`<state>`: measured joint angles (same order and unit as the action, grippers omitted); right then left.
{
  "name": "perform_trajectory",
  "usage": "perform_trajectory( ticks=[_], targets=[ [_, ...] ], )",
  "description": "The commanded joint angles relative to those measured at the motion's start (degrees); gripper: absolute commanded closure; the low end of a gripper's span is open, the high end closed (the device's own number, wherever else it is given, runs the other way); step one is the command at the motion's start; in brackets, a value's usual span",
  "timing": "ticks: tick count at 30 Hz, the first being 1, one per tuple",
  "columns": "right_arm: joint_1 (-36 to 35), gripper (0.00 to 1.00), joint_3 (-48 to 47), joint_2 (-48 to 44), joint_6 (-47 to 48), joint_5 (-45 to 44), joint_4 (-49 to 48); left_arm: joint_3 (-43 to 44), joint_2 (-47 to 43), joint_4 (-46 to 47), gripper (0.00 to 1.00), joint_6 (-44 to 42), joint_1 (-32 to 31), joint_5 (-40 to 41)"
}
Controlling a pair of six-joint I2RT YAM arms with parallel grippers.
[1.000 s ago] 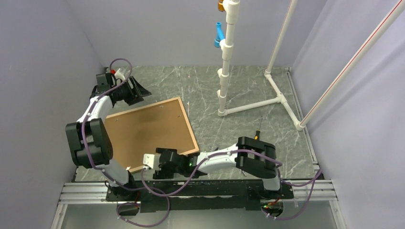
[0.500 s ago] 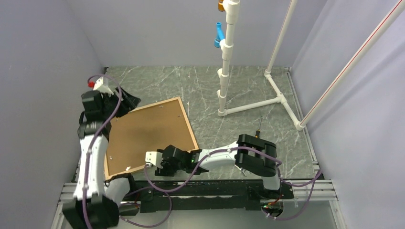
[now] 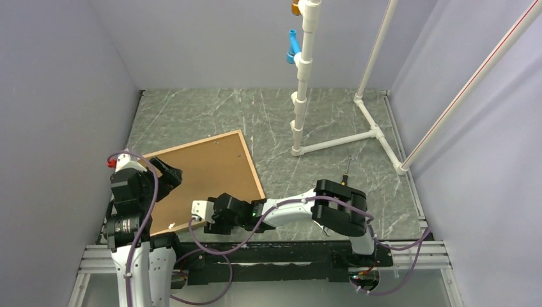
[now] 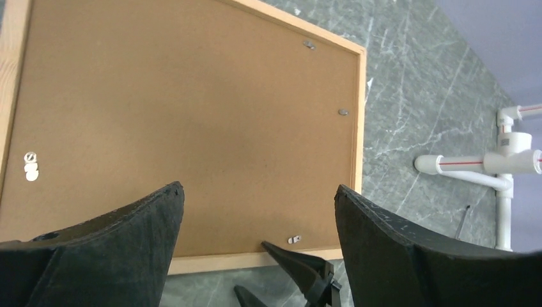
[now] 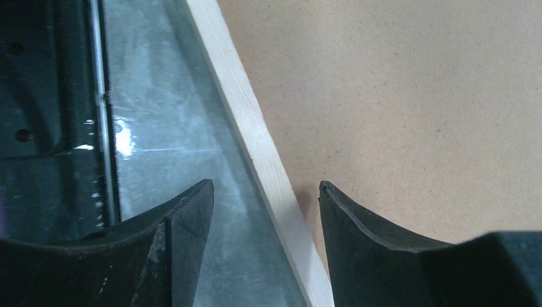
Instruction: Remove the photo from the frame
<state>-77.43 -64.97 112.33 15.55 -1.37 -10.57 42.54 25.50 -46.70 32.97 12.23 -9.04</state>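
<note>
**Frame (image 3: 253, 167) back-up on the desk (image 3: 319, 115)**

Frame: rectangular, thin pale wood strips, lying flat on the near-left part of the desk, turned askew to its edges. Rear side faces up. A plain brown backing board (image 3: 204, 173) fills it, set inside the strips. 4 small metal tabs (image 4: 343, 112) show along the board's edges. Photo: hidden, no view shows it.

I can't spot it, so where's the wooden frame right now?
In the top view the frame lies back-up on the left half of the table, with the right gripper open astride its near edge.
</note>
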Motion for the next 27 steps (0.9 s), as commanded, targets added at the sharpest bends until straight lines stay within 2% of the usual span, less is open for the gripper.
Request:
perform_trajectory(
  ticks=[1,4,7,9,11,15,19,23,27],
  targets=[
    [0.41,0.36,-3.06,2.88,1.63,-4.1,0.59,2.74,0.24,-7.21,0.09,2.82,0.0,4.93],
    [0.52,0.36,-4.67,5.13,2.21,-4.57,2.32,2.89,1.92,-11.29,0.07,4.33,0.09,7.84],
    [0.54,0.42,-5.79,6.44,2.59,-4.83,3.67,2.75,3.17,-14.73,0.07,6.55,0.02,11.78],
    [0.4,0.5,-5.59,6.43,2.79,-4.97,3.69,2.28,2.84,-15.93,0.07,8.62,0.08,13.68],
    [0.27,0.64,-4.91,6.05,2.79,-4.75,2.9,1.62,1.86,-16.66,0.06,11.09,0.05,15.38],
    [0.11,0.82,-3.01,4.77,2.05,-3.84,-0.4,0.77,-0.97,-17.7,0.01,15.76,0.08,18.41],
    [0.18,1.0,-3.09,3.95,1.03,-1.78,-1.1,-0.18,-2.58,-16.06,0.01,17.21,0.05,17.03],
    [0.36,1.0,-4.73,3.01,-0.79,-0.08,1.08,-1.56,-0.76,-14.79,0.01,19.56,0.07,13.07],
    [0.98,1.0,-3.72,0.05,-4.28,1.05,-0.36,-5.51,-1.13,-13.06,0.01,26.04,0.06,9.27]
  ],
)
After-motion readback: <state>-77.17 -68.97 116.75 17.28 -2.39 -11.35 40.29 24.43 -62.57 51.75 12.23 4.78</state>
